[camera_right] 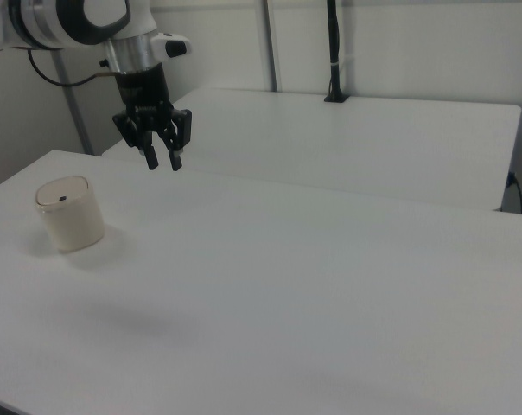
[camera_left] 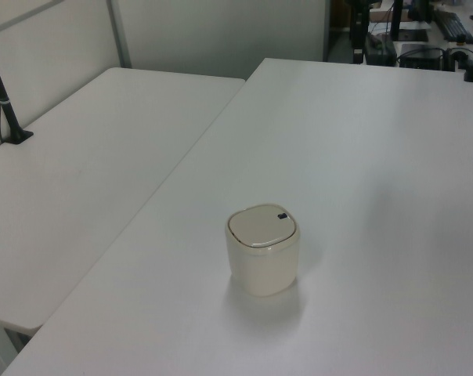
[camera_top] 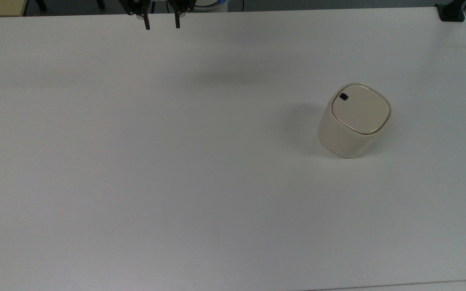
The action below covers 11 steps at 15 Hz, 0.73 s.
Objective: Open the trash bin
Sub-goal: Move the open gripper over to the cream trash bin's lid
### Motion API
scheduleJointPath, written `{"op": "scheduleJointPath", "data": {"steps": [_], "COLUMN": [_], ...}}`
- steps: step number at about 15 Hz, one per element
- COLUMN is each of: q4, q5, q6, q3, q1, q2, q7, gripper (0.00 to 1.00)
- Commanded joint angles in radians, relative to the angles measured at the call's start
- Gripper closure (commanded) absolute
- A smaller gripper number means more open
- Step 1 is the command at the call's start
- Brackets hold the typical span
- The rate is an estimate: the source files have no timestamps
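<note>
Cream plastic, smooth and faintly glossy, makes up the bin (camera_top: 353, 120), a small rounded-square tub that stands upright on the white table (camera_top: 176, 161). It sits toward the top view's right, well apart from the gripper (camera_top: 162, 25), which hangs above the table's far edge near the top view's upper middle. In the right view the bin (camera_right: 69, 213) is at the right view's left, and the gripper (camera_right: 163, 162) hovers in the air beyond it and to the right, clear of it, with its fingers pointing down.

Those two dark fingers (camera_top: 147, 22) are spread with a plain gap between them, and nothing is held.

A flat lid (camera_top: 361, 109) lies shut, flush within the bin's rim, a thin darker seam tracing its rounded outline. A small black button (camera_top: 343, 96) sits at one corner of the top, the corner nearest the gripper in the top view. In the left view the bin (camera_left: 263, 250) has gently curved walls, with the button (camera_left: 282, 216) at the lid's right corner. The table is matte and even-toned; a second white table (camera_left: 80, 180) adjoins it on the left view's left.
</note>
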State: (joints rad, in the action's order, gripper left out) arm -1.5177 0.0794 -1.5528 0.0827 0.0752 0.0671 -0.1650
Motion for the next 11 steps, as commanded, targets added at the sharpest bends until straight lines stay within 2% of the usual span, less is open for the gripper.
{"op": "scheduleJointPath", "data": {"steps": [1, 5, 7, 11], "q4": [-0.024, -0.026, -0.024, -0.024], "q5": [-0.003, -0.012, -0.012, -0.021], "q6": [-0.004, -0.096, -0.136, -0.303], "q3": [-0.001, 0.011, 0.011, 0.011], "q1": [-0.012, -0.052, -0.109, -0.287], "q2": [-0.018, 0.01, 0.029, 0.108], "q7": [0.007, 0.007, 0.007, 0.018], "gripper": [1.0, 1.0, 1.0, 1.0]}}
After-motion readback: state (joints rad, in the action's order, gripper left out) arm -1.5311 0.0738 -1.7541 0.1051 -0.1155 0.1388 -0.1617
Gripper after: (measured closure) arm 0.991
